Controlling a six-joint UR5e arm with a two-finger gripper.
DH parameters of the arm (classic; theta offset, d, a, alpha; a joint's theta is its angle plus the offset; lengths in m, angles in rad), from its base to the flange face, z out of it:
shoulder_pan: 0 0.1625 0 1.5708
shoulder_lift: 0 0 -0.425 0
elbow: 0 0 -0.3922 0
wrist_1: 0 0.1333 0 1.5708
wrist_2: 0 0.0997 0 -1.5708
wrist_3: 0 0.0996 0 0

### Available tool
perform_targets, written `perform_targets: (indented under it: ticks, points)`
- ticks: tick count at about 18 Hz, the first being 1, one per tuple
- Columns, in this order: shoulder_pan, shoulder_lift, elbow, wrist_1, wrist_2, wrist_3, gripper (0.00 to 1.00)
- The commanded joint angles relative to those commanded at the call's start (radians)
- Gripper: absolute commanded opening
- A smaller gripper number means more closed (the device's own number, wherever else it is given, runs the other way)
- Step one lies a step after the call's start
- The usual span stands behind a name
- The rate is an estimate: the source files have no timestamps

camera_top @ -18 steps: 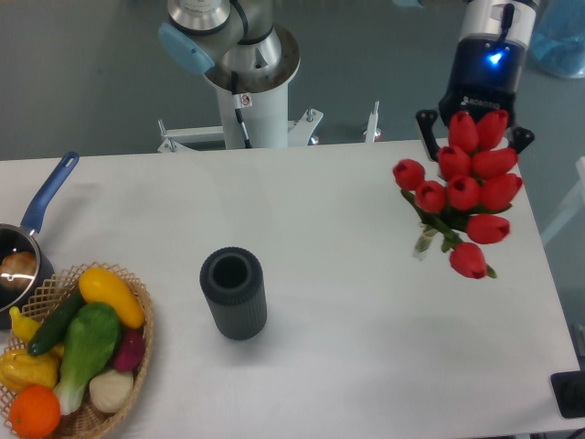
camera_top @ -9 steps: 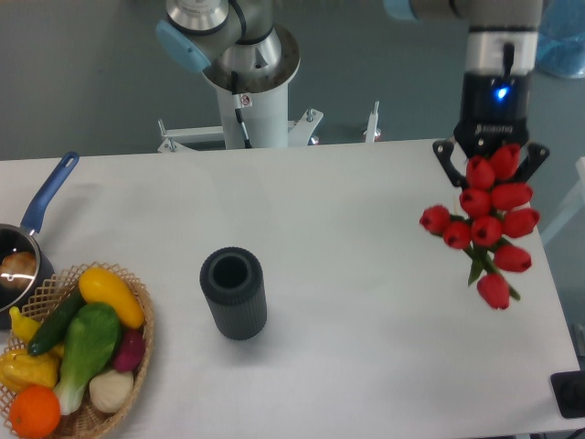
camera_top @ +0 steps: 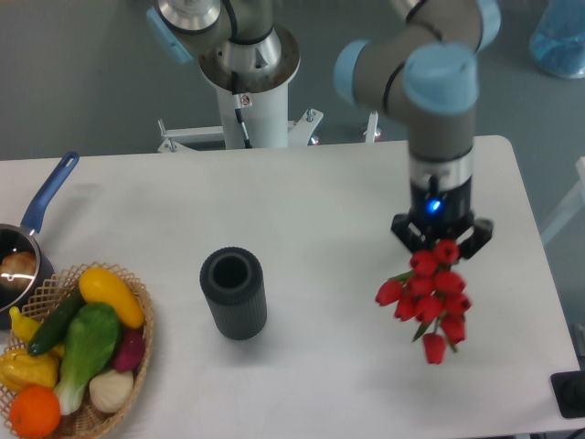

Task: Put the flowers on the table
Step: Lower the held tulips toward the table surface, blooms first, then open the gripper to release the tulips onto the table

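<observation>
The flowers [camera_top: 428, 296], a bunch of red tulips with a few green leaves showing, hang from my gripper [camera_top: 441, 240] over the right part of the white table [camera_top: 329, 201]. The blooms point toward the camera and the table's front edge. The stems are hidden behind the blooms and between the jaws. The gripper is shut on the bunch, with its black fingers just above the top blooms. I cannot tell if the lowest bloom touches the tabletop.
A dark grey ribbed vase [camera_top: 234, 293] stands upright left of centre. A wicker basket [camera_top: 137, 315] of fruit and vegetables sits at the front left, and a blue-handled pan [camera_top: 35, 219] at the left edge. The arm's base [camera_top: 247, 78] stands behind the table.
The arm has carried the flowers from the far right corner toward the front and left, and lower over the table. The bunch stays held.
</observation>
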Motion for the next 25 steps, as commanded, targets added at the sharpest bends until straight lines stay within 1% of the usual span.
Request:
perform_targets:
  ticks: [2,5,8,15,18,21,22,25]
  points:
    - [-0.029,-0.049,0.002,-0.002,0.08,0.002,0.26]
    - [-0.064,-0.101,0.003,-0.002,0.147,0.002,0.26]
    - [-0.072,-0.123,0.009,-0.002,0.151,-0.005,0.26]
    - [-0.086,-0.146,-0.005,0.005,0.131,-0.031,0.26]
    - [-0.086,-0.149,-0.006,0.006,0.089,-0.07,0.26]
    - [-0.083,-0.151,-0.006,0.008,0.017,-0.113,0.26]
    - [-0.083,-0.149,-0.006,0.008,0.013,-0.115,0.27]
    - [-0.083,-0.149,-0.008,0.006,0.013,-0.11,0.43]
